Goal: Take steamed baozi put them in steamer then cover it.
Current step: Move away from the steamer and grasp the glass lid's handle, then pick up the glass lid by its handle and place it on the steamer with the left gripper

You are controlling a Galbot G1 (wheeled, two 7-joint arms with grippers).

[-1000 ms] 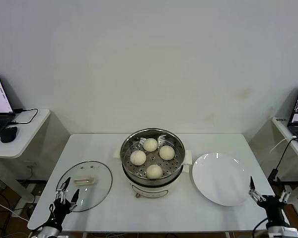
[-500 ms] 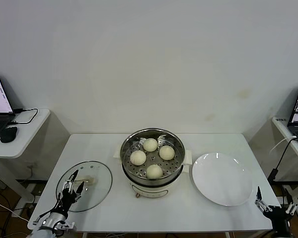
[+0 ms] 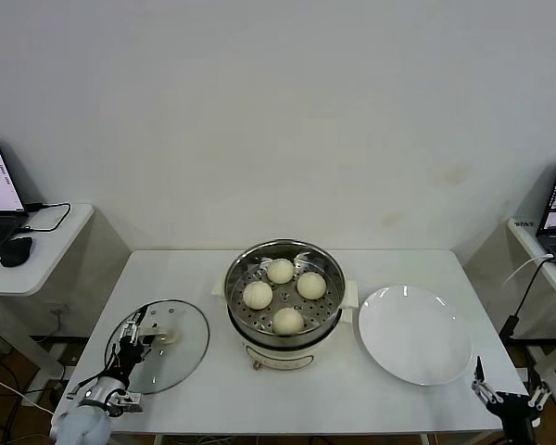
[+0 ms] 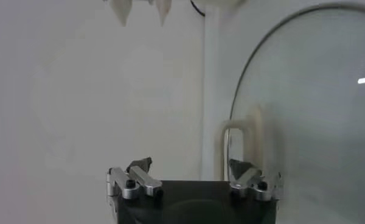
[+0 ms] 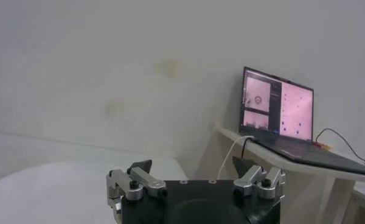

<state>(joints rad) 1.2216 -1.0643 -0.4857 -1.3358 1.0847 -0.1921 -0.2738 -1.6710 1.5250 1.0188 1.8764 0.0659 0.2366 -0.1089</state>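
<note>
My left tool (image 3: 132,341) is spread wide over the cover (image 3: 157,346) at lower left; if I pinch off-center, the handle (image 3: 164,336) slips.

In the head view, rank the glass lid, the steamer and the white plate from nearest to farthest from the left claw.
From the left claw, which is open, at the table's front left:
1. Glass lid, directly under the claw, left of the pot.
2. Steamer, table centre, four baozi inside.
3. White plate, far right, nearer the right claw.
</note>
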